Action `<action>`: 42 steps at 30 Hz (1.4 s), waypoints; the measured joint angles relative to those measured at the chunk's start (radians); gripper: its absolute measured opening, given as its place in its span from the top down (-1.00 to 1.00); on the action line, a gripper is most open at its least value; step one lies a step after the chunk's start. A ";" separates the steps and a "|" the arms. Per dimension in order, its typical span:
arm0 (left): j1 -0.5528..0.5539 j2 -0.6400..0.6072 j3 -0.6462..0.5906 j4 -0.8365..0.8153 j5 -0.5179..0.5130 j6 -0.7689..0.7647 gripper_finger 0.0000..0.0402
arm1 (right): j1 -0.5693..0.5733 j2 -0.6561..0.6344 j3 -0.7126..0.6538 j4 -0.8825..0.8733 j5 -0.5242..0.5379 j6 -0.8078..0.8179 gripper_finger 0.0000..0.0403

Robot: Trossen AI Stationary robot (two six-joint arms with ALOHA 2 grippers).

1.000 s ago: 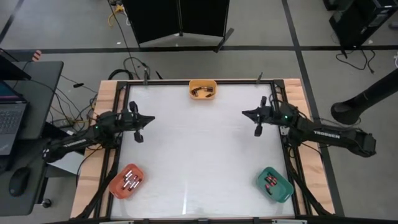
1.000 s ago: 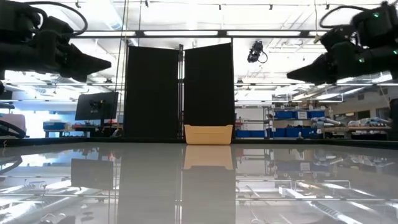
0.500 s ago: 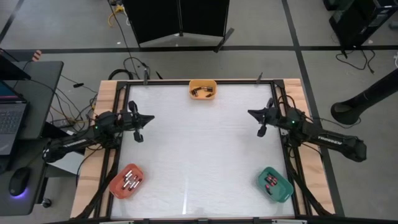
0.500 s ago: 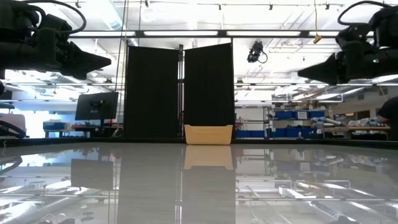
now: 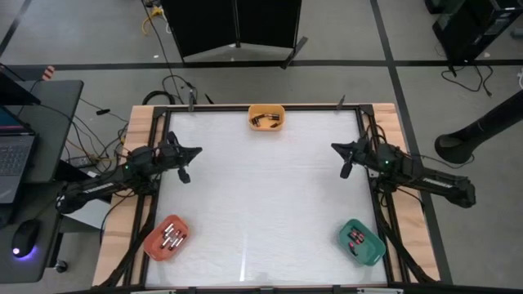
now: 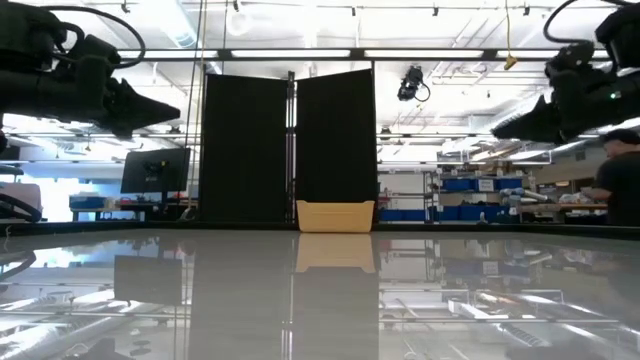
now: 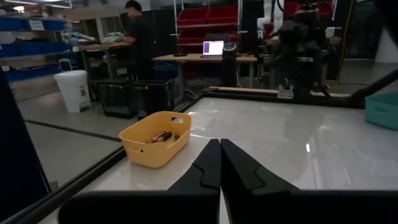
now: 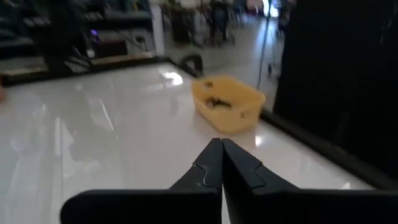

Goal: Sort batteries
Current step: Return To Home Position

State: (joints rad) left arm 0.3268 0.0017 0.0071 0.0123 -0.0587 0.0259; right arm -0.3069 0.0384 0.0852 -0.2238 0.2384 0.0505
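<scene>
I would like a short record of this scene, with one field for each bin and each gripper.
yellow bin: far side, centre; holds dark batteries
orange bin: near left corner; holds silver batteries
green bin: near right corner; holds red-marked batteries
left gripper: shut, empty, raised over the left side
right gripper: shut, empty, raised over the right side

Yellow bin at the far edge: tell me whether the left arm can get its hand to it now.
Probably yes. The left hand, shut and empty, hangs over the table's left side; nothing stands on the bare top between it and the yellow bin, and the right hand waits at the opposite side.
</scene>
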 joint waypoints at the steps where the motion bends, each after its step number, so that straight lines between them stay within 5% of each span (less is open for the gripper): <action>1: 0.001 0.001 0.000 0.000 -0.001 -0.003 0.96 | 0.000 0.003 0.004 -0.023 0.003 0.016 0.94; 13: 0.000 0.001 0.000 -0.001 -0.015 -0.012 0.96 | -0.002 0.048 0.009 -0.047 0.004 0.191 0.86; 42: 0.000 0.002 0.000 0.125 -0.018 -0.005 0.96 | -0.002 0.066 0.009 -0.040 0.004 0.156 0.86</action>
State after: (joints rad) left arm 0.3271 0.0032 0.0067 0.1371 -0.0765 0.0212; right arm -0.3088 0.1047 0.0940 -0.2634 0.2424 0.2066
